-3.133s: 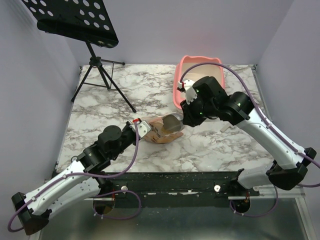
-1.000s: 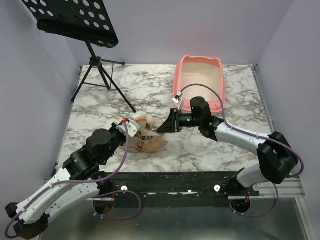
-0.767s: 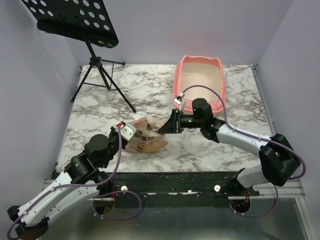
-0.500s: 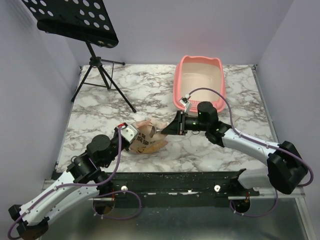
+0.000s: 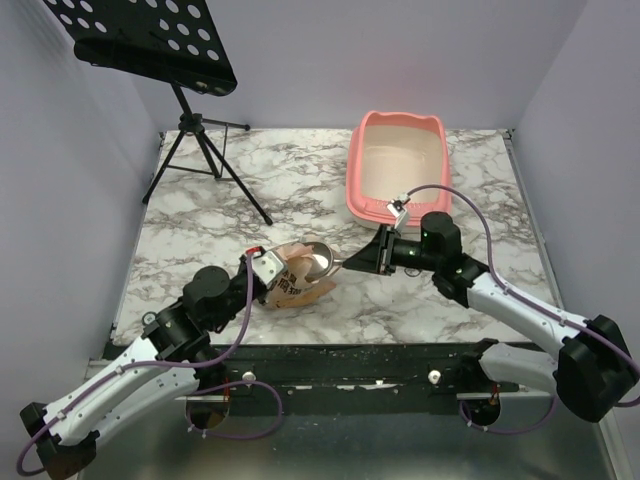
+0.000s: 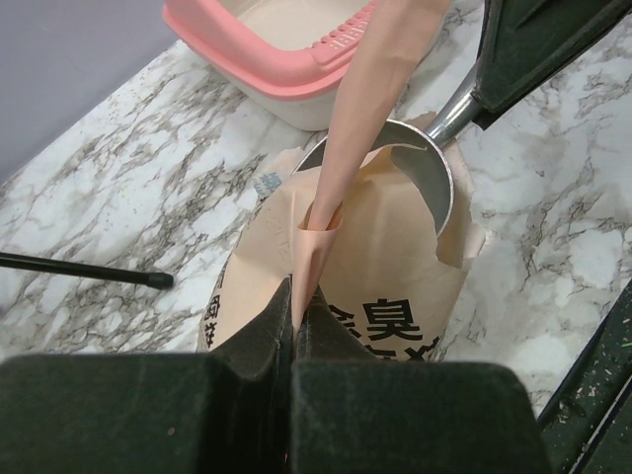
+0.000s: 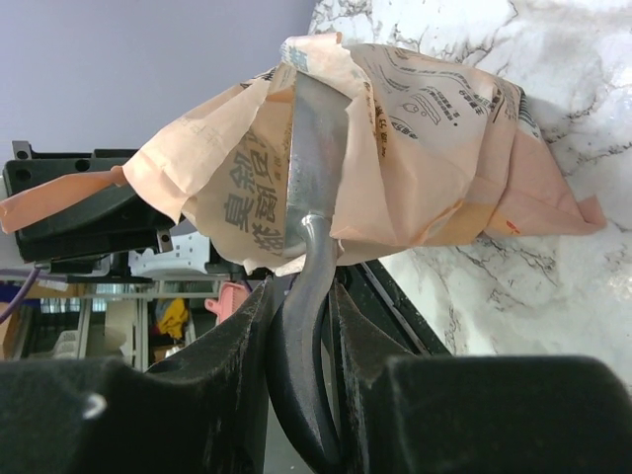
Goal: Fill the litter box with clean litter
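Note:
The pink litter box (image 5: 357, 170) stands at the back right of the table; its inside looks pale, and it also shows in the left wrist view (image 6: 267, 54). The orange-tan printed bag (image 5: 292, 282) lies at mid table. My left gripper (image 5: 266, 268) is shut on the bag's upper edge (image 6: 308, 237), holding the mouth open. My right gripper (image 5: 374, 260) is shut on the handle of the grey metal scoop (image 7: 314, 148). The scoop's bowl (image 6: 420, 178) sits in the bag's mouth and looks bare. I see no distinct litter granules.
A black music stand (image 5: 150, 40) on a tripod (image 5: 205, 150) stands at the back left. The black front rail (image 5: 350, 360) runs along the near table edge. Grey walls close in the left, back and right sides.
My right arm has lowered, keeping the scoop's bowl at the bag's mouth. My left arm has moved slightly, still gripping the bag's edge.

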Robot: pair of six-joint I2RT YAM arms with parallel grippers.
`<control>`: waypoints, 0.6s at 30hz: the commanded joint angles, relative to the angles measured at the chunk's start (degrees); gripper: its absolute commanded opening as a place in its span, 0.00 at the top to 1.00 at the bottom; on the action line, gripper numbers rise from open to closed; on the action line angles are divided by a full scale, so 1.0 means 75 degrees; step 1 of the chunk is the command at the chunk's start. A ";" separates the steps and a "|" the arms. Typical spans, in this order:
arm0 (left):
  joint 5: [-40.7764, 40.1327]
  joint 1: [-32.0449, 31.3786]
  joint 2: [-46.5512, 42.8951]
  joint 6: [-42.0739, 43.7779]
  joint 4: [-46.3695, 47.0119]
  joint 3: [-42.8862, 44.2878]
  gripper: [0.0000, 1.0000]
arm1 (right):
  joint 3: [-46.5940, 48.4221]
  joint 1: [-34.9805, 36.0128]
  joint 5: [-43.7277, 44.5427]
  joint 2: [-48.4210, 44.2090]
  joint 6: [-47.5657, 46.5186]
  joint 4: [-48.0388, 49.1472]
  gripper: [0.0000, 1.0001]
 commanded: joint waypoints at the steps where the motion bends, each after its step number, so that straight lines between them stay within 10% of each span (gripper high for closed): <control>1: 0.0947 -0.0042 0.0023 -0.0346 0.0697 -0.0039 1.00 | -0.0213 -0.0191 0.0454 -0.0435 0.0162 -0.0375 0.99; 18: 0.0257 -0.0803 0.1101 -0.0311 0.0968 -0.0097 1.00 | -0.0846 -0.0390 0.1250 -0.1970 0.0408 -0.1688 0.99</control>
